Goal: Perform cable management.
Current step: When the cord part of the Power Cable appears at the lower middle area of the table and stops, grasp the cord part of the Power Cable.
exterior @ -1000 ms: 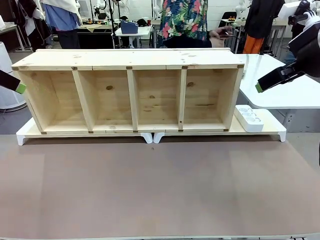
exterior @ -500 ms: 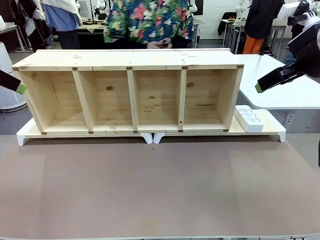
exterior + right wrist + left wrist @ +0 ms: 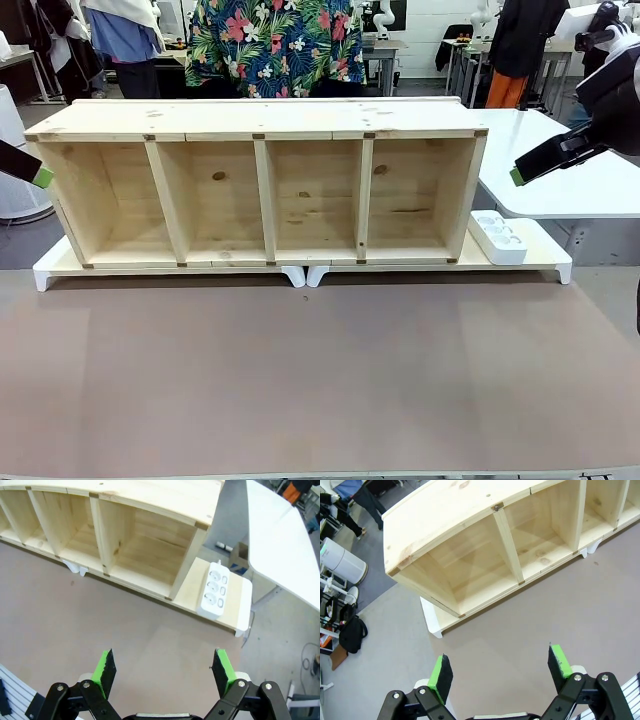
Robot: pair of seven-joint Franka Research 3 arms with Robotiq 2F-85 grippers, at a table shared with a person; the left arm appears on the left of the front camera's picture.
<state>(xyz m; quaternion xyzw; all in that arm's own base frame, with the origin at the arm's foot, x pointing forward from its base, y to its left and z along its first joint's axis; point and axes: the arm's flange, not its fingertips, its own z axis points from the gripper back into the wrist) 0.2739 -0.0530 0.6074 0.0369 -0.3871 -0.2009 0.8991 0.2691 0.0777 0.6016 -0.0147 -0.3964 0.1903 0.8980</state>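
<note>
Person point(image 3: 275, 45) has stepped behind shelf point(image 3: 260, 130); my left gripper point(image 3: 500, 667) and right gripper point(image 3: 164, 666) gape empty; power strip point(image 3: 215, 587) sits nearer the right; I can't place cable.

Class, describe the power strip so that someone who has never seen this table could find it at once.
Start at the long pale wooden shelf unit with four open compartments across the table. Just outside its right end, on the low stand that carries it, lies the power strip. It is the one white plastic block there, with round sockets in a row on top.
</note>
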